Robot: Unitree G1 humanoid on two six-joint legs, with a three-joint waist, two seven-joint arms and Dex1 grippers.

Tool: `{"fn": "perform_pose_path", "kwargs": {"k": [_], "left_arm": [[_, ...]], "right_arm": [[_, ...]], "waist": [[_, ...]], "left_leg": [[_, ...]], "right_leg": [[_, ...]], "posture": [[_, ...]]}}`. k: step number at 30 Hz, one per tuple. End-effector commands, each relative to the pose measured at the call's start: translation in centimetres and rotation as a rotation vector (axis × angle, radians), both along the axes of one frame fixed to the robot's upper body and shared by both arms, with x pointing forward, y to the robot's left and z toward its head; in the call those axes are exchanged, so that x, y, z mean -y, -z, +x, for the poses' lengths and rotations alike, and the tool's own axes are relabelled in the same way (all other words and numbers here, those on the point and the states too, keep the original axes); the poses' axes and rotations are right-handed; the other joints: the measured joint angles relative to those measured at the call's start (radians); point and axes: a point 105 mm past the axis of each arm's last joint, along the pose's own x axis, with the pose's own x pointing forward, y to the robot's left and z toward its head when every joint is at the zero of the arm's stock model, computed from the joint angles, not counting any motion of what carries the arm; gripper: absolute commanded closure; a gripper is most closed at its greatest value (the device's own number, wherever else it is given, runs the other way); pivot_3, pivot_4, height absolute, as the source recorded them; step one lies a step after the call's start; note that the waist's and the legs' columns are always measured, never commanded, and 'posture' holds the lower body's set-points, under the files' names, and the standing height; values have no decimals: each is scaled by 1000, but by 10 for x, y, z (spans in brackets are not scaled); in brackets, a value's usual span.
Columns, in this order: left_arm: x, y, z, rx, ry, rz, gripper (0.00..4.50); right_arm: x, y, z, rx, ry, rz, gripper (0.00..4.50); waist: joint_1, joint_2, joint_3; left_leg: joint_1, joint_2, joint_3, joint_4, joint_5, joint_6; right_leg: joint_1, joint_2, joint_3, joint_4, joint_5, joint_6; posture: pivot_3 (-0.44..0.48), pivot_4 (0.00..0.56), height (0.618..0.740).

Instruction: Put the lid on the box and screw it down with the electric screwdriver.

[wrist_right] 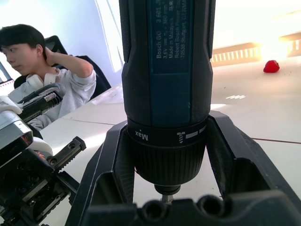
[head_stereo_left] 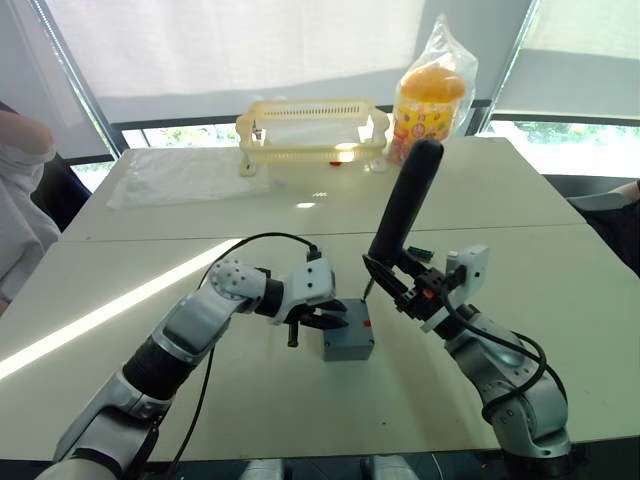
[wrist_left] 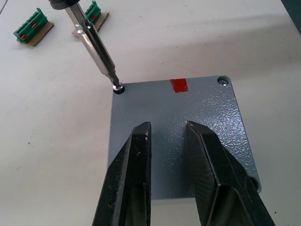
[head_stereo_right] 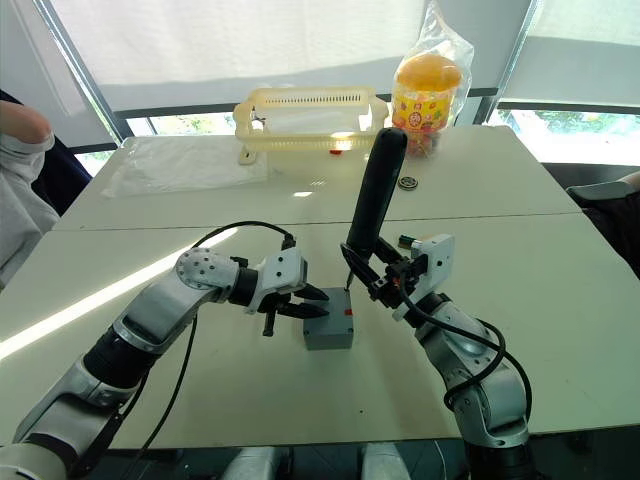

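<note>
Fingers of the left gripper point(wrist_left: 167, 141) stand slightly parted and lie flat on the lid point(wrist_left: 188, 141), pressing it down; those of the right gripper point(wrist_right: 160, 188) clamp the electric screwdriver point(head_stereo_left: 404, 205) around its collar. On the counter point(head_stereo_left: 560, 300) the box point(head_stereo_left: 348, 343) sits between the two arms with the lid already on it, red mark toward the right edge. The screwdriver leans back toward the windows, so its bit point(wrist_left: 96, 44) meets the corner screw point(wrist_left: 118, 87) at a slant. That tilt is the main risk, I judge: the bit may cam out and skid across the lid, or drive the screw crooked. If the left fingers ease off, torque could spin the box. Another corner screw point(wrist_left: 223, 81) shows near the red mark.
</note>
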Motion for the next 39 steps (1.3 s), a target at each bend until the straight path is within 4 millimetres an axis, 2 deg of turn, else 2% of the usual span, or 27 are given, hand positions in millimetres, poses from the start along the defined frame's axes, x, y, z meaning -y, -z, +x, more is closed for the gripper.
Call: {"fn": "perform_pose_path", "kwargs": {"k": [1,20,39], "left_arm": [[-1,8,0,-9,-5,37,3375],[-2,11,1,-15,-16,45,3375],[-3,12,-1,-17,-14,49,3375]], "right_arm": [[-2,-13,-5,76,-10,4,2767],[-20,26,-8,-17,-114,-175,2767],[-22,38,0,-6,-83,-163,2767]], "waist": [[0,0,0],[0,-5,-3],[-1,-7,-6]], "left_leg": [[0,0,0,0,0,0],[2,0,0,0,0,0],[7,1,-1,-1,0,0]], "right_leg": [[0,0,0,0,0,0],[2,0,0,0,0,-1],[7,0,-1,-1,-2,-4]], "posture": [[0,150,740],[0,150,740],[0,150,740]]}}
